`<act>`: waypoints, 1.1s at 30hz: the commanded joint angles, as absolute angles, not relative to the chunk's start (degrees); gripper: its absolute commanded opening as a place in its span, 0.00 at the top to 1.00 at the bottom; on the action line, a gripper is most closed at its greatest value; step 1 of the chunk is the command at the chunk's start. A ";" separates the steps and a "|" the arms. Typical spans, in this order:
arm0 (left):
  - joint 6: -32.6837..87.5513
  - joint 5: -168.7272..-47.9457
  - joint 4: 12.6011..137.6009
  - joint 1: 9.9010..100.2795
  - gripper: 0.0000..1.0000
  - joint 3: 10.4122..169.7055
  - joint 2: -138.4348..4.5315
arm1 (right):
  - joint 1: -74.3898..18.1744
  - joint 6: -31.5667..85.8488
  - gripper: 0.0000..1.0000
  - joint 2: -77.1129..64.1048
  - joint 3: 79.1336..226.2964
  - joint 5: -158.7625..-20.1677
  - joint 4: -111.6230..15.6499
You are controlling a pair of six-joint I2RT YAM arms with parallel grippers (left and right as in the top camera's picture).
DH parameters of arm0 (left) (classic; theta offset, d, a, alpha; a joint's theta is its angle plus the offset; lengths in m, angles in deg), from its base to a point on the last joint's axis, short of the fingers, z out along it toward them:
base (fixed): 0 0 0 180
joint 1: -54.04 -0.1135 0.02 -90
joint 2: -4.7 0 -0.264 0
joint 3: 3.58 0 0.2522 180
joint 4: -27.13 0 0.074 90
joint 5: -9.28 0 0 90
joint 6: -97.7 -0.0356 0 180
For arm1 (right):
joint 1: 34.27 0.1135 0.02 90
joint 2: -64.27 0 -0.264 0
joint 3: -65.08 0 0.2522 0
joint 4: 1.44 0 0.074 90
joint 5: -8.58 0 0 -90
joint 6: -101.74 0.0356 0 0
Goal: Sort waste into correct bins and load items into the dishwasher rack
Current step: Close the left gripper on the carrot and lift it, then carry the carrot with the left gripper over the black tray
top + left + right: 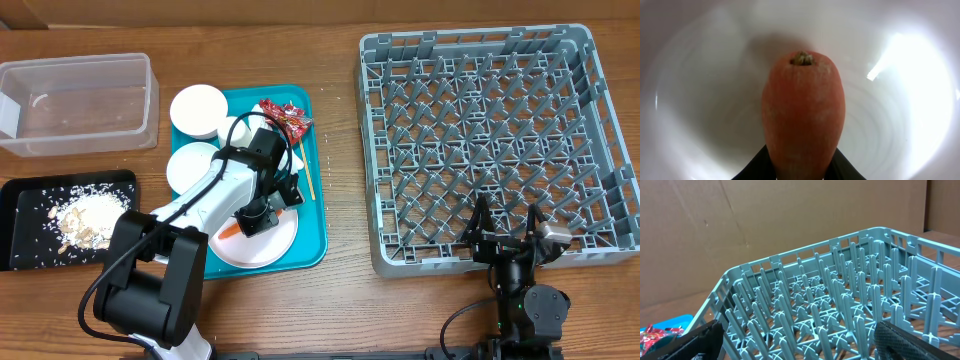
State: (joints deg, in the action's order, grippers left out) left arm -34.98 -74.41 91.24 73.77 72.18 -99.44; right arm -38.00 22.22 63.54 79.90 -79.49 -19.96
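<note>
My left gripper (pixel 262 212) is low over a white plate (pixel 268 247) on the teal tray (pixel 318 215), shut on an orange carrot (pixel 804 110) whose tip shows by the plate (pixel 229 230). The left wrist view shows the carrot's stem end up, against the white plate (pixel 900 100). A red wrapper (pixel 285 117), two white bowls (pixel 200 110) and a wooden stick (pixel 309 180) lie on the tray. My right gripper (pixel 506 228) is open and empty at the front edge of the grey dishwasher rack (pixel 480 60), which also shows in the right wrist view (pixel 840 305).
A clear plastic bin (pixel 78 103) stands at the back left. A black tray (pixel 20 200) with rice and food scraps lies at the front left. The left arm's base (pixel 230 355) stands at the table's front.
</note>
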 commanded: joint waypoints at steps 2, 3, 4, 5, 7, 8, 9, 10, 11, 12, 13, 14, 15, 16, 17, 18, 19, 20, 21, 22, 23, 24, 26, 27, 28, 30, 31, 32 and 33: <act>-32.07 -74.33 92.55 73.24 0.82 73.86 -99.97 | -38.26 21.94 0.00 64.10 79.31 -78.92 -19.76; -32.07 -74.31 92.97 73.24 0.86 74.28 -99.97 | -38.26 21.94 0.00 64.10 79.31 -78.94 -19.76; -31.81 -74.31 93.62 73.24 0.91 74.82 -99.97 | -38.26 21.94 0.00 64.10 79.31 -78.92 -19.76; -30.72 -74.33 94.56 73.24 0.92 75.52 -99.97 | -38.26 21.94 0.00 64.10 79.31 -78.92 -19.76; -27.77 -74.33 96.79 73.24 0.94 77.51 -99.97 | -38.26 21.94 0.00 64.10 79.31 -78.92 -19.76; -26.78 -74.31 97.89 73.24 0.96 78.61 -99.97 | -38.26 21.94 0.00 64.10 79.31 -78.92 -19.76; -25.89 -74.33 99.33 73.24 0.96 80.22 -99.97 | -38.26 21.94 0.00 64.10 79.31 -78.94 -19.76; -24.97 -74.33 100.90 73.24 0.96 82.10 -99.97 | -38.26 21.94 0.00 64.10 79.31 -78.94 -19.76; -24.31 -74.33 102.13 73.22 0.96 83.63 -99.97 | -38.26 21.94 0.00 64.10 79.31 -78.92 -19.76; -23.59 -74.33 103.57 73.18 0.96 85.60 -99.94 | -38.26 21.94 0.00 64.10 79.31 -78.92 -19.76; -22.85 -74.33 105.08 73.18 0.96 87.81 -99.94 | -38.26 21.94 0.00 64.10 79.31 -78.92 -19.76; -22.21 -74.31 106.19 73.18 0.96 89.53 -99.94 | -38.26 21.94 0.00 64.10 79.31 -78.94 -19.76; -21.60 -74.31 107.50 73.18 0.96 91.57 -99.94 | -38.26 21.94 0.00 64.10 79.31 -78.92 -19.76; -20.95 -74.24 108.60 73.13 0.96 93.29 -99.94 | -38.26 21.94 0.00 64.10 79.31 -78.92 -19.76; -20.05 -74.06 109.86 73.02 0.96 95.35 -99.94 | -38.26 21.94 0.00 64.10 79.31 -78.92 -19.76; -19.18 -74.09 110.94 72.74 0.96 97.25 -99.94 | -38.26 21.94 0.00 64.10 79.31 -78.92 -19.76; -18.37 -74.09 111.70 72.37 0.96 98.76 -99.94 | -38.26 21.94 0.00 64.10 79.31 -78.92 -19.76; -17.27 -74.11 112.62 71.78 0.96 100.48 -99.94 | -38.26 21.94 0.00 64.10 79.31 -78.92 -19.76; -16.14 -74.09 113.23 71.03 0.96 101.84 -99.94 | -38.26 21.94 0.00 64.10 79.31 -78.94 -19.76; -14.52 -74.09 113.82 69.81 0.96 103.28 -99.94 | -38.26 21.94 0.00 64.10 79.31 -78.92 -19.76; -12.64 -74.09 114.19 68.35 0.96 104.53 -99.94 | -38.26 21.94 0.00 64.10 79.31 -78.94 -19.76; -10.83 -74.09 114.35 66.90 0.96 105.38 -99.94 | -38.26 21.94 0.00 64.10 79.31 -78.92 -19.76; -6.37 -74.11 114.39 62.93 0.96 107.04 -99.94 | -38.26 21.94 0.00 64.10 79.31 -78.94 -19.76; -4.29 -74.11 114.37 60.76 0.96 107.68 -99.94 | -38.26 21.94 0.00 64.10 79.31 -78.94 -19.76; -1.71 -74.17 114.32 58.01 0.96 108.35 -99.94 | -38.26 21.94 0.00 64.10 79.31 -78.92 -19.76; 4.12 -74.63 113.97 51.98 0.96 109.21 -99.94 | -38.26 21.94 0.00 64.10 79.31 -78.94 -19.76; 6.55 -75.20 113.75 49.35 0.96 109.38 -99.94 | -38.26 21.94 0.00 64.10 79.31 -78.92 -19.76; 9.26 -76.47 113.36 46.03 0.96 109.38 -99.94 | -38.26 21.94 0.00 64.10 79.31 -78.94 -19.76; 12.91 -79.11 112.79 41.62 0.96 109.36 -99.97 | -38.26 21.94 0.00 64.10 79.31 -78.94 -19.76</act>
